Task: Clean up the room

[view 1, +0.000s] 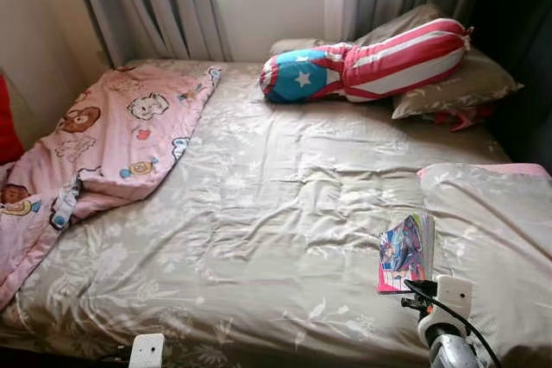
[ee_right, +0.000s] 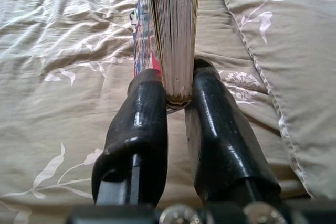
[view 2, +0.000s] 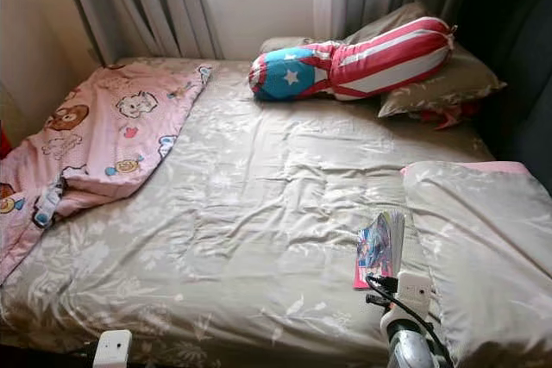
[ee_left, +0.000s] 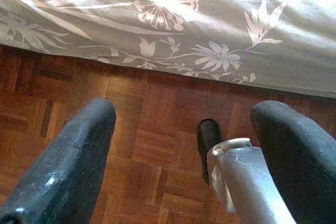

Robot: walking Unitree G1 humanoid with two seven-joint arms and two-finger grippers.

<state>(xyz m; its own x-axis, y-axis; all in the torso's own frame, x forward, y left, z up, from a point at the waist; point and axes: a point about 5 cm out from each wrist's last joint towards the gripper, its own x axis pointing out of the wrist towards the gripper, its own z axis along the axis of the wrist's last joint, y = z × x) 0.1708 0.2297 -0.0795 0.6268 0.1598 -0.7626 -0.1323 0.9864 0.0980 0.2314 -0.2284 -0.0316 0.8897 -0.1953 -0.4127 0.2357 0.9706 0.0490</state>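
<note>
A colourful comic book (view 1: 405,252) stands on edge near the bed's front right, beside a grey pillow (view 1: 496,239). My right gripper (ee_right: 177,90) is shut on the book's lower edge (ee_right: 173,30), its two black fingers (ee_right: 139,124) pressing the pages from both sides; the right wrist (view 1: 444,312) rises just below the book. My left gripper (ee_left: 184,129) hangs open over the wooden floor (ee_left: 152,145) at the bed's front edge, holding nothing; its wrist (view 1: 147,349) pokes up at the bottom left.
A grey floral bedsheet (view 1: 259,213) covers the bed. A pink cartoon blanket (view 1: 103,144) lies crumpled at the left. A red, white and blue bolster (view 1: 362,62) and grey pillows (view 1: 457,84) rest at the head by the curtains (view 1: 155,6).
</note>
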